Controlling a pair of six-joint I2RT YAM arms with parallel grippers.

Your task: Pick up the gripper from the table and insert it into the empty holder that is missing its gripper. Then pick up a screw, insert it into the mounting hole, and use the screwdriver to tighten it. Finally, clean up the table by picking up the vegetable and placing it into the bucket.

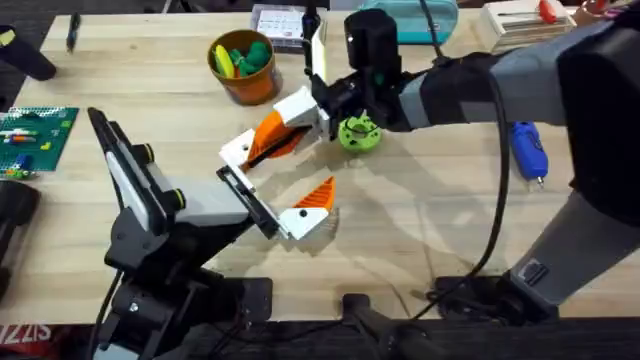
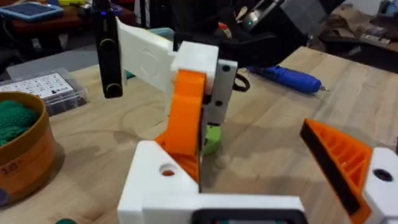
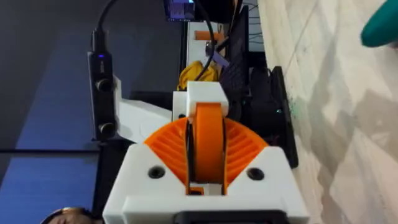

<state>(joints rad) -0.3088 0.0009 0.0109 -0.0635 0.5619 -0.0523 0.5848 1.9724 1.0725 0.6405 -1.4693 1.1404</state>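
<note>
**Task status**
- Step 1 (insertion) is in progress. The gripper finger point(image 1: 262, 140) is off the desk point(image 1: 420, 230), carried in the right arm's fingers point(image 1: 300, 108). Its white base points toward the empty end of the holder point(image 1: 245, 198), the black rail at the tip of the left arm point(image 1: 150, 200). The base appears close to the rail but not seated; the contact point is not clearly visible.
- Steps 2 and 3 are judged not started. No screw can be made out. The screwdriver point(image 1: 528, 150) lies on the desk, well behind the right fingers, beside that arm.
- Step 4 is not done. The vegetable point(image 1: 358, 133) sits on the desk just beside the right fingers. The bucket point(image 1: 243, 70) stands beyond them and holds other green and yellow toys.

**Arm pose**
- Right arm: reaches across the middle, wrist low. Its orange pads point(image 3: 168, 146) are clamped on the part's orange wedge point(image 3: 208, 143).
- Left arm: lies low and presents the rail. Its 1 fitted finger point(image 1: 316, 197) sits at the outer end of the rail, in the spread position, holding nothing.
</note>
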